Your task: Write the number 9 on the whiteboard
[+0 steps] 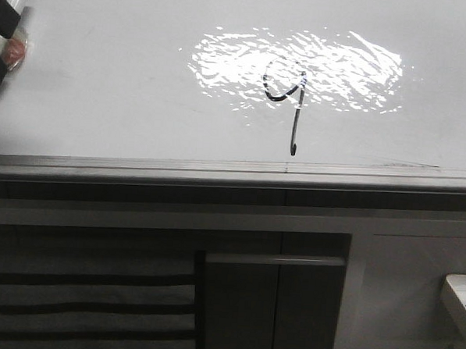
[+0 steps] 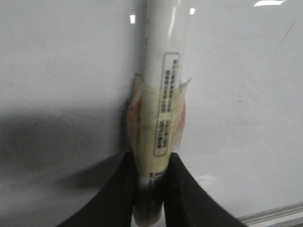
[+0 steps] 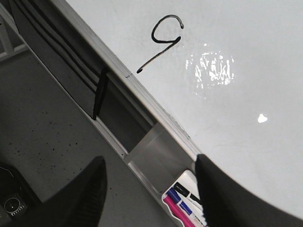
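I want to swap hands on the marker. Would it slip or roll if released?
Likely both. The marker has a smooth, glossy round barrel, so it may roll. The tape wrap under the left hand probably adds grip and hints that bare plastic slips.

- I take this for a lab or office-type workroom: a large glossy whiteboard [image 1: 105,82] with a grey metal edge rail [image 1: 217,170] fills my front view.
- Below it I see plain dark cabinet panels [image 1: 273,302].
- From my right wrist camera I see a speckled grey floor [image 3: 42,137] and a pack of coloured markers [image 3: 182,203] near the rail.
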Robot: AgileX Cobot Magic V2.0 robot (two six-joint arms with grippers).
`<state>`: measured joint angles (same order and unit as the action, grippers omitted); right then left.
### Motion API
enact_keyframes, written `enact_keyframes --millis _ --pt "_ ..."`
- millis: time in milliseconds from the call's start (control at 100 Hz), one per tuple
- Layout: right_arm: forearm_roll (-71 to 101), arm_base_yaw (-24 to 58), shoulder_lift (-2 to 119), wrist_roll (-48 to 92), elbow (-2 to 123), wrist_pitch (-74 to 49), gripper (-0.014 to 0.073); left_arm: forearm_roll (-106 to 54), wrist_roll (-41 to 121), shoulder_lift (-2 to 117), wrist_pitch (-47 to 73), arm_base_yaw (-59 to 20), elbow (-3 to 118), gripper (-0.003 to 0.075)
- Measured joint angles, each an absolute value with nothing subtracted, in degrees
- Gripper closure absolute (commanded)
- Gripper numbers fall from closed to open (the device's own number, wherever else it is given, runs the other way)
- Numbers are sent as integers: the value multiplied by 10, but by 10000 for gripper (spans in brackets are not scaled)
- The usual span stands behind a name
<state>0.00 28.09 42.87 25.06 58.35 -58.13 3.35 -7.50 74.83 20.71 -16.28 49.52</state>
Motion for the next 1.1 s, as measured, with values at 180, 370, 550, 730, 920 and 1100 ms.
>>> enact_keyframes --millis 180,370,550,730,920,1100 --pt "0 281 429 251 583 -580 219 32 -75 749 206 -163 495 501" --pt "10 281 429 245 583 -579 219 32 -75 752 220 -163 500 374" --pt "14 281 429 176 583 -578 219 44 -75 716 262 -163 526 374" --pt "-9 281 428 0 581 -591 228 67 -68 619 317 -163 532 374" --pt "-19 281 388 -69 510 -527 314 69 -64 482 337 -163 489 374" --pt "-22 281 319 -76 412 -393 452 71 -62 357 316 -163 382 378"
